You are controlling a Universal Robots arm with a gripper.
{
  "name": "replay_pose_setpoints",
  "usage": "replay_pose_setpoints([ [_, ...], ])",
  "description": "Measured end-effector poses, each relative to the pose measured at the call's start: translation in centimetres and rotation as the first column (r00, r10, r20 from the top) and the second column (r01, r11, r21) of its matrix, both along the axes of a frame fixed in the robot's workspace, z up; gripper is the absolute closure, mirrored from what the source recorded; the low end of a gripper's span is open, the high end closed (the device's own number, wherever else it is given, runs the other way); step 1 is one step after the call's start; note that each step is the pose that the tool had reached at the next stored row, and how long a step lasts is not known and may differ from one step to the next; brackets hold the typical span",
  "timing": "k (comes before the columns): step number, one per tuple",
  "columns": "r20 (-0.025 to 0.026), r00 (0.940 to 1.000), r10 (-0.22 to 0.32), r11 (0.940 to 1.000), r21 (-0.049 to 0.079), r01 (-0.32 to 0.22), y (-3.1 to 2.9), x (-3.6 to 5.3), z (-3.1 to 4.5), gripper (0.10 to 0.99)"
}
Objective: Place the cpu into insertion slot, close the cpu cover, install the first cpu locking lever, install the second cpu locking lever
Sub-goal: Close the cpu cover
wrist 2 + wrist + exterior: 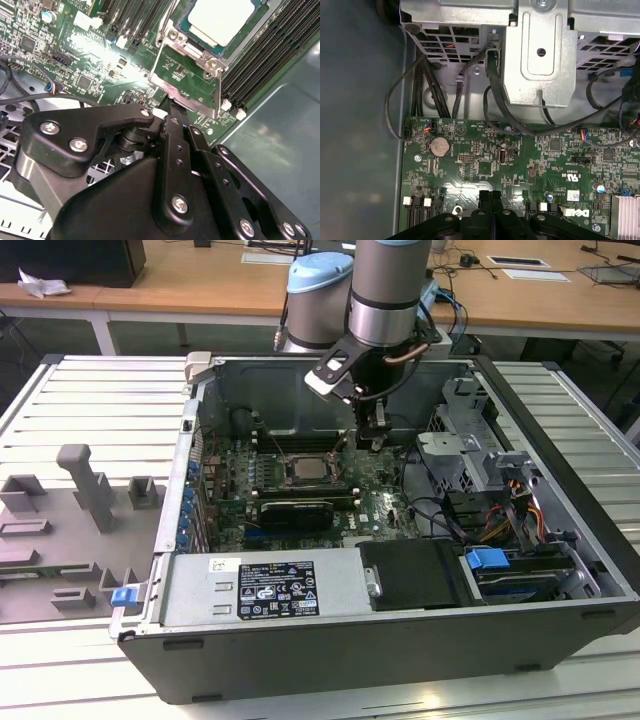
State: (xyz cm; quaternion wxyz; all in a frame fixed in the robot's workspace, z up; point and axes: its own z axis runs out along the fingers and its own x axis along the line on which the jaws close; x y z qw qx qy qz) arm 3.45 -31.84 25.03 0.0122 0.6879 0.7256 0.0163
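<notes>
Exterior view is looking down from farther off at the whole open computer case [560, 570], both wrist views are sitting close over its green motherboard [485, 165], and the second wrist view is sharing the insertion slot [186, 49] with the exterior view.

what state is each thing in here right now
cpu, seated in the slot, top uncovered
slot, filled by the cpu
cover, open, tilted up off the slot
claw, shut, tip at the cover's edge
case, open, board exposed
</notes>
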Motion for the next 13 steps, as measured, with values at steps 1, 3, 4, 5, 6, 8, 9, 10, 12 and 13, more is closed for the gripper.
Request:
replay_pose_setpoints([
  [1,0.0,1.0,0.0,1.0,0.0,0.0,0.0,-0.06,0.0,0.98],
  [3,0.0,1.0,0.0,1.0,0.0,0.0,0.0,-0.23,0.0,0.98],
  [4,0.0,1.0,0.0,1.0,0.0,0.0,0.0,-0.3,0.0,0.98],
  [5,0.0,1.0,0.0,1.0,0.0,0.0,0.0,-0.37,0.0,0.98],
  [6,0.0,1.0,0.0,1.0,0.0,0.0,0.0,-0.43,0.0,0.98],
  [8,0.0,1.0,0.0,1.0,0.0,0.0,0.0,-0.57,0.0,0.98],
  [9,0.0,1.0,0.0,1.0,0.0,0.0,0.0,-0.61,0.0,0.98],
  [10,0.0,1.0,0.0,1.0,0.0,0.0,0.0,-0.67,0.0,0.98],
  [12,0.0,1.0,0.0,1.0,0.0,0.0,0.0,-0.8,0.0,0.98],
  [13,0.0,1.0,0.0,1.0,0.0,0.0,0.0,-0.84,0.0,0.98],
])
